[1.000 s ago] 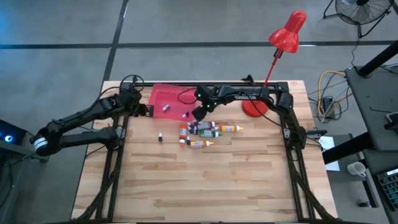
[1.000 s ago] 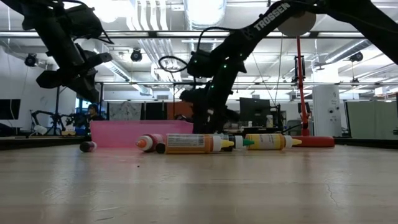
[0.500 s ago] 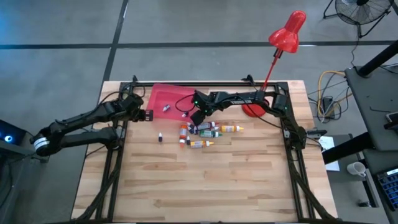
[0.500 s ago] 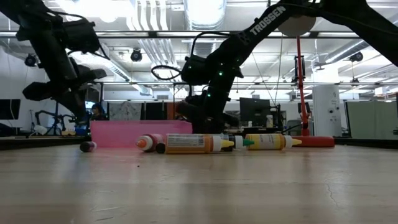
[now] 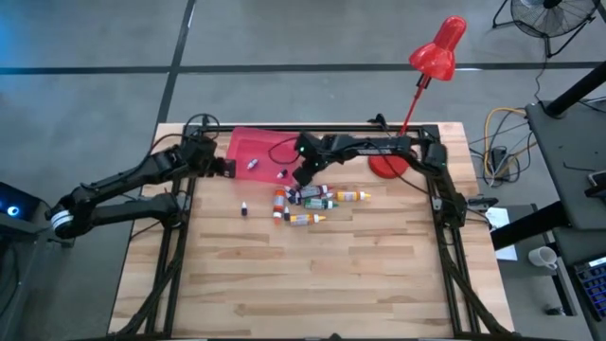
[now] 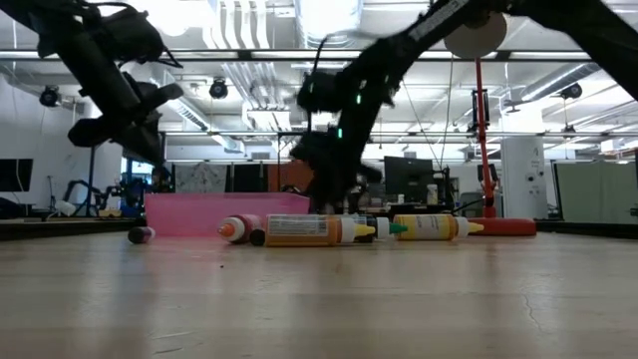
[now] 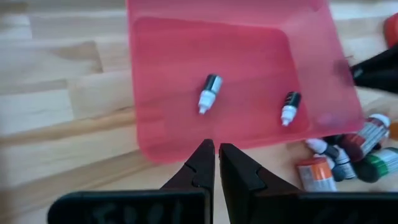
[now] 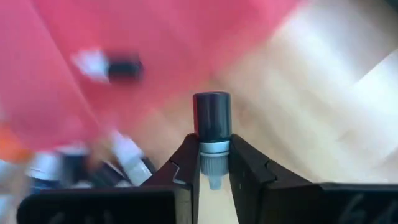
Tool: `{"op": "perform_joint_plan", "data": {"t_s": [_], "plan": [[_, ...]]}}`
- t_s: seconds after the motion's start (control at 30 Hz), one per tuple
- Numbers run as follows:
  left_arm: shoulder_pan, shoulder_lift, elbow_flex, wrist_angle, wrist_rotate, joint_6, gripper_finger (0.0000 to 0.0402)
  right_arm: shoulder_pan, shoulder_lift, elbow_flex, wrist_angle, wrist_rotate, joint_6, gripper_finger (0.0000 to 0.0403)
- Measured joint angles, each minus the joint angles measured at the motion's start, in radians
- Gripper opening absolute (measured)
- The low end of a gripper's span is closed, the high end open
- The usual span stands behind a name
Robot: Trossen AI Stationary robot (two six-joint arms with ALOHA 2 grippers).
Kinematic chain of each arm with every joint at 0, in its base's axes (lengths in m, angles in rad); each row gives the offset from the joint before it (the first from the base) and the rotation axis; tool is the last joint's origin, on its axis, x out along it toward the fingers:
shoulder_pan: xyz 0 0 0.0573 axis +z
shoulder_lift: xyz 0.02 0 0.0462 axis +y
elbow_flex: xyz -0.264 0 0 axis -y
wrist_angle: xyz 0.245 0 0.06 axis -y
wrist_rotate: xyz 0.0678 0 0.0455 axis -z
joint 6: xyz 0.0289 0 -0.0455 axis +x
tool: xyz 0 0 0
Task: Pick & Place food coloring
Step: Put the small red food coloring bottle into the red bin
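Observation:
My right gripper is shut on a dark food coloring bottle above the near right corner of the flat pink-red tray. Two dark bottles with pale caps lie on their sides in the tray. Several more bottles lie in a pile on the table near the tray, and one small one lies alone. My left gripper is shut and empty, above the tray's near left edge. My right gripper pinches the bottle between its two fingers at the pale cap end. The dark body sticks out past the fingertips, along the fingers. The bottle is lifted clear of table and tray.
A red desk lamp stands with its base at the far right and its head beyond the table's far edge. A dark frame runs along the table's sides. Bare wood fills the near half.
My right gripper dipped low at the far left end of the pile, toward the tray, and has now risen again, still moving. My left gripper sank a little toward the table's left edge and has come back up.

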Motion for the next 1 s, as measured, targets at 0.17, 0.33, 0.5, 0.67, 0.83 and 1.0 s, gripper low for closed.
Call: {"op": "perform_joint_plan", "data": {"t_s": [0.17,0.33,0.5,0.67,0.83,1.0], "plan": [[0.0,0.0,-0.001,0.027,0.0,0.007,0.0,-0.002,-0.098,0.01,0.168,-0.003,-0.083,0.0045],[0.0,0.006,-0.012,0.036,0.0,0.038,0.0,-0.009,-0.084,0.014,0.367,-0.263,-0.23,0.0103],[-0.009,0.016,-0.037,0.03,0.068,0.035,0.0,-0.031,-0.056,0.01,0.316,-0.263,-0.211,0.0203],[-0.082,0.016,-0.08,0.031,0.185,0.062,0.0,-0.036,-0.083,0.013,0.25,-0.265,-0.247,0.0253],[-0.238,0.015,-0.11,0.037,0.281,0.116,0.0,-0.036,-0.104,0.013,0.178,-0.261,-0.31,0.0268],[-0.424,0.015,-0.112,0.055,0.237,0.154,0.0,-0.033,-0.109,0.013,0.092,-0.261,-0.341,0.0262]]}}
